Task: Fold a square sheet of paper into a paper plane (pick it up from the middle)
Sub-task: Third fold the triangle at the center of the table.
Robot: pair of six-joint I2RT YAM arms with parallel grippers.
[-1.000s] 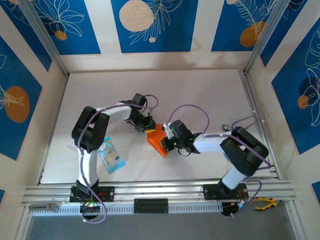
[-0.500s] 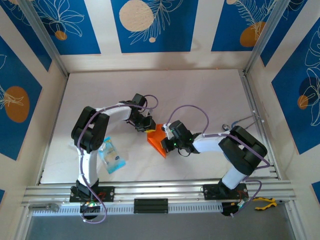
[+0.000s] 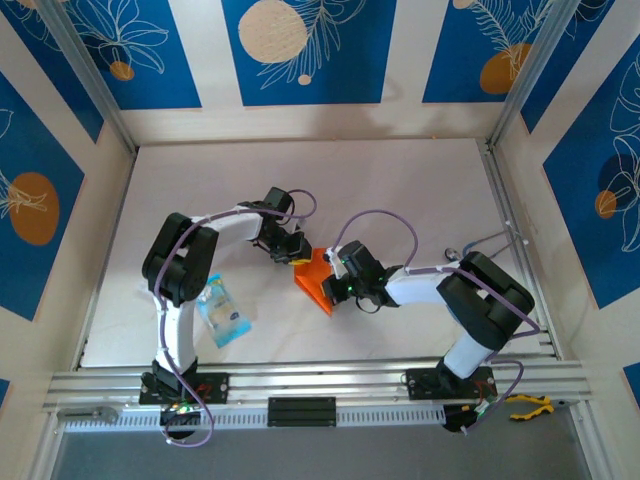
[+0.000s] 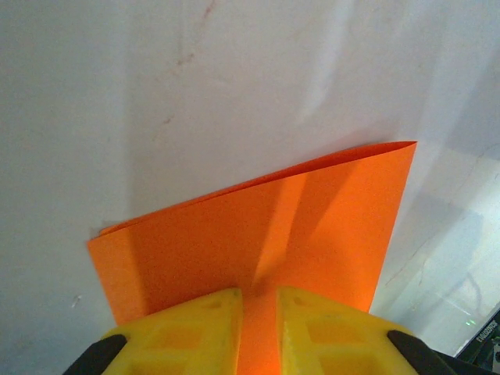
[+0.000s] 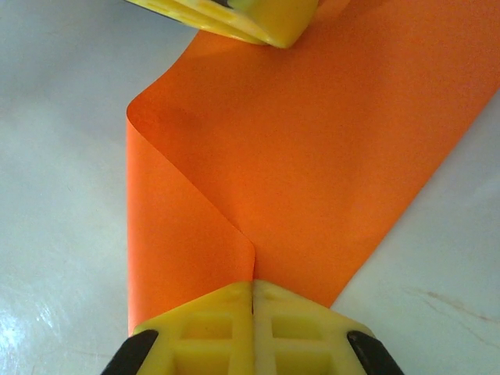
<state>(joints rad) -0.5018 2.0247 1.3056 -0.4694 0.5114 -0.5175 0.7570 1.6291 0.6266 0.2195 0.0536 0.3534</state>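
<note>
On the white table (image 3: 400, 190), both arms and the half-folded square sheet of paper (image 3: 314, 283) sit just as they did a second ago. The sheet lies mid-table between the two grippers, well apart from the blue packet (image 3: 222, 312). The right gripper (image 5: 252, 287) is clamped tight on a creased edge, while the left gripper (image 4: 259, 295) is over the paper with jaws narrowly parted, not gripping it.
</note>
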